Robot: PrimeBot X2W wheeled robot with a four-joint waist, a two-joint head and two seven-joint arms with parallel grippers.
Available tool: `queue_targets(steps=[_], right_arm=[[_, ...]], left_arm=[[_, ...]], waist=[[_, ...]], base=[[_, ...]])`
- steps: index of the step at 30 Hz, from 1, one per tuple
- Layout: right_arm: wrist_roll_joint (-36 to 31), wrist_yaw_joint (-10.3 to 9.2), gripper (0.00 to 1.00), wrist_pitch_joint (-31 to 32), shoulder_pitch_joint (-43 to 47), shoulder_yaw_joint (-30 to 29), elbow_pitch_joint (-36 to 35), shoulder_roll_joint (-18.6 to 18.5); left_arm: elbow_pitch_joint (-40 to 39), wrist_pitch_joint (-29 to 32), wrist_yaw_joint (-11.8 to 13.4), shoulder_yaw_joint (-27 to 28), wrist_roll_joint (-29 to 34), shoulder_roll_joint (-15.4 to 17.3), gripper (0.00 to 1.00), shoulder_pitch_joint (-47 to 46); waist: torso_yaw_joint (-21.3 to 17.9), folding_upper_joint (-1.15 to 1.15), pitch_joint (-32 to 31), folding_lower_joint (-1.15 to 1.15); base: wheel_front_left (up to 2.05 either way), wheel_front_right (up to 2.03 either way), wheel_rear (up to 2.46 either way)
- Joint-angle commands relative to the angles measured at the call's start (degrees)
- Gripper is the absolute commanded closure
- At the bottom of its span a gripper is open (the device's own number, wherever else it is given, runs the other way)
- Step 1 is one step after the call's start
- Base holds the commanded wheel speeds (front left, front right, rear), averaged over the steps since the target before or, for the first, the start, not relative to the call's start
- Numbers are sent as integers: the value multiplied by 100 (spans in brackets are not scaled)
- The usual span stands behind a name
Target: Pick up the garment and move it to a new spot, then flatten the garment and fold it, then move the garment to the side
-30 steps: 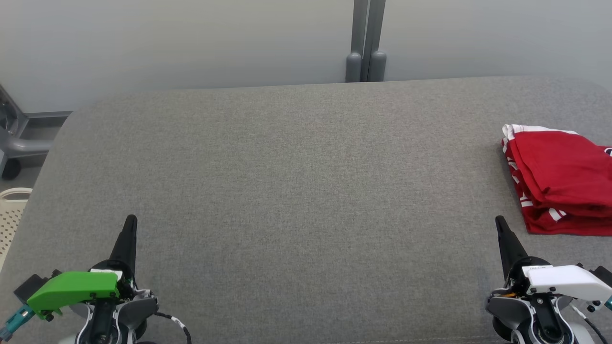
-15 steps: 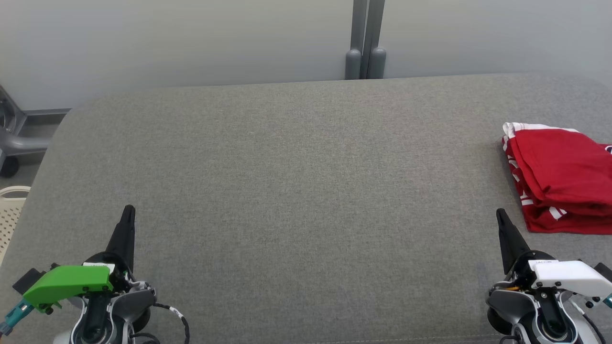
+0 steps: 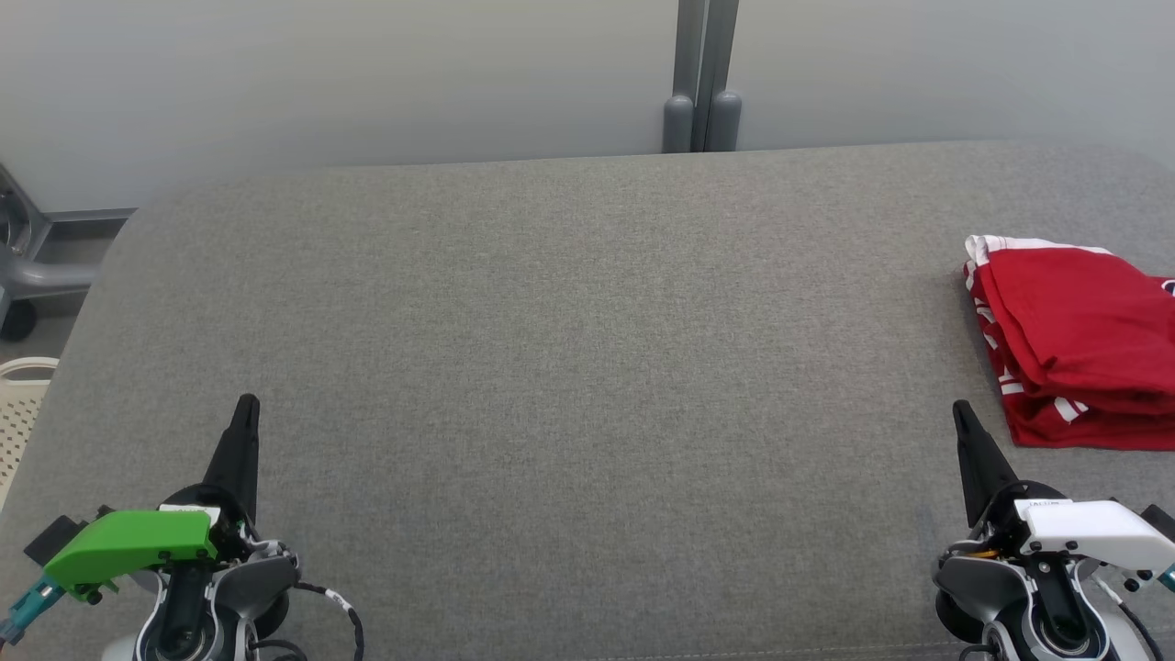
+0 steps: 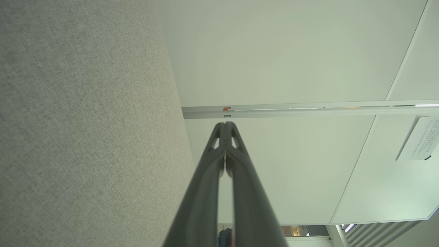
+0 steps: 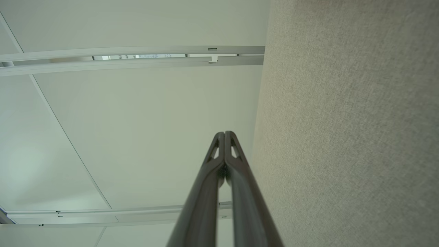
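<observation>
**Q:** Where's the garment?

**Me:** Red garment [image 3: 1074,349] w/ white trim, folded in a stack. It lies at the far right of the grey pad [image 3: 587,321], and its right part is cut off by the edge of my head view. Same spot on the pad as a sec ago.

**Q:** Anything holding it?

**Me:** No. My right gripper [image 3: 960,408] is the nearer one. Its tip is just off the stack's near-left corner, apart from it, not touching. Fingers are pressed together w/ nothing btwn them. The right wrist view shows the two tips meeting against the pale wall, pad running down the right side.

**Q:** And the left?

**Me:** My left gripper [image 3: 246,404] is well apart from the garment, over the opposite side of the pad near its left edge. Also closed tight and empty. In its wrist view the tips meet, pad on the left. There's a green cover [image 3: 128,546] on that wrist and a white cover [image 3: 1092,532] on the right one.

**Q:** What differs vs. earlier?

**Me:** Vs. a sec ago, both tips sit a bit higher in the head view. The pad's far edge and the post [image 3: 702,83] behind it sit slightly higher too, so the camera has shifted some as well. Vs. half a sec ago, no change I can see. A basket [image 3: 18,413] peeks in at the left, off the pad.
</observation>
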Motion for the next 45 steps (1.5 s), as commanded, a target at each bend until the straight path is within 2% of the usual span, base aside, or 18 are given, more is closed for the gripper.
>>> queue_targets(steps=[1, 45], right_arm=[[21, 2, 100, 9, -22, -9, -30, -26], [20, 2, 100, 9, -22, -8, -29, -26]], left_arm=[[-12, 10, -36, 14, -63, 1, 100, -73], [-13, 8, -33, 12, -64, 2, 100, -73]], waist=[[0, 0, 0, 0], [0, 0, 0, 0]], base=[[0, 0, 0], [0, 0, 0]])
